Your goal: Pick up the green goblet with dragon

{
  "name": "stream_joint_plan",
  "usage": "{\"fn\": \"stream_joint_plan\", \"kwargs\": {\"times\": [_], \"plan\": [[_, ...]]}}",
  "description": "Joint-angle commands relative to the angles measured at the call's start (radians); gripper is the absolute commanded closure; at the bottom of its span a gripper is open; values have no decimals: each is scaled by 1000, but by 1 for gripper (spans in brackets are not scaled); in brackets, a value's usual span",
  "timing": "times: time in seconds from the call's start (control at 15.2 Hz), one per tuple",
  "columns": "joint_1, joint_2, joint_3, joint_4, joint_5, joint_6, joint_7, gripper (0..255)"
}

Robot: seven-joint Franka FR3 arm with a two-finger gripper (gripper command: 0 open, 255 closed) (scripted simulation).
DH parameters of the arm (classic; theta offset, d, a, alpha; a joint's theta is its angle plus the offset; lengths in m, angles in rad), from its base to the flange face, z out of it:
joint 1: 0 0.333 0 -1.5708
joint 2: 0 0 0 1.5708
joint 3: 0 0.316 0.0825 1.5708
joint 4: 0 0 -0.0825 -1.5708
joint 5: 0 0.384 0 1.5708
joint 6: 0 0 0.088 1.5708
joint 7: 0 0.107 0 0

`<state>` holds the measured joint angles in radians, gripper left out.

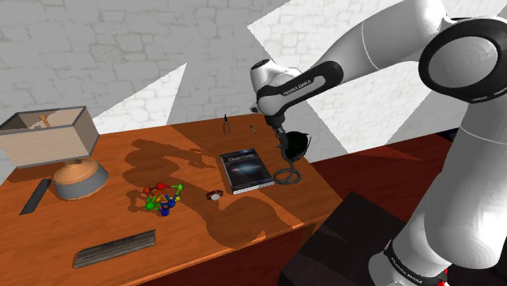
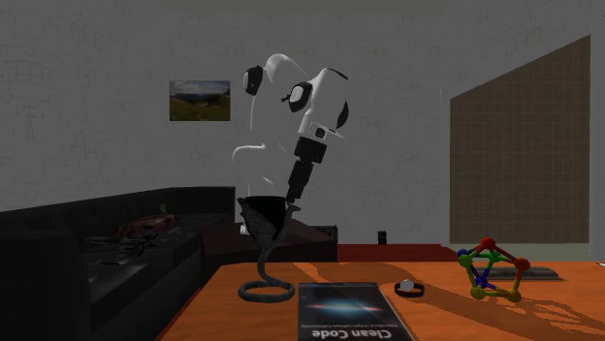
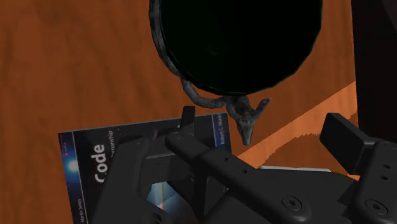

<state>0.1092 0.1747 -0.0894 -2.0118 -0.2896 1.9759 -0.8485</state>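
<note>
Whitish stone-patterned walls back a wooden counter (image 1: 203, 240). Toward the shoulder view's left end sits a table lamp with a box-shaped shade and a round base, with a ball-and-stick model (image 1: 162, 197) nearer the middle and bare wood around it. Next comes a dark book (image 1: 246, 169) lying flat; its cover reads "Clean Code" in the second exterior view. Just to the book's right stands the goblet (image 1: 294, 148), dark grey-green, upright on a coiled base, its long axis vertical and its mouth facing up. It is close to the counter's right-hand edge, beyond which the dark red floor (image 1: 382, 162) shows. In the wrist view the mouth is a wide black round, and a small dragon head (image 3: 247, 116) below it points toward the book's corner. The tool (image 1: 281, 136) hangs at the cup's rim, on the book's side, its fingers (image 3: 343, 135) spread apart with nothing clasped. The arm (image 1: 325, 77) above bears "FRANKA EMIKA".
</note>
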Motion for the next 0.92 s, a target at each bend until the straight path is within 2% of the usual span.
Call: {"fn": "stream_joint_plan", "kwargs": {"times": [0.0, 0.4, 0.53, 0.59, 0.86], "plan": [[-1, 26, 1, 9, -9, 16, -14, 0], [-3, 73, -1, -20, -16, 91, 6, 0], [-3, 73, -1, -20, -16, 91, 6, 0], [-3, 71, -1, -22, -16, 91, 5, 255], [-3, 71, -1, -22, -16, 91, 5, 255]]}}
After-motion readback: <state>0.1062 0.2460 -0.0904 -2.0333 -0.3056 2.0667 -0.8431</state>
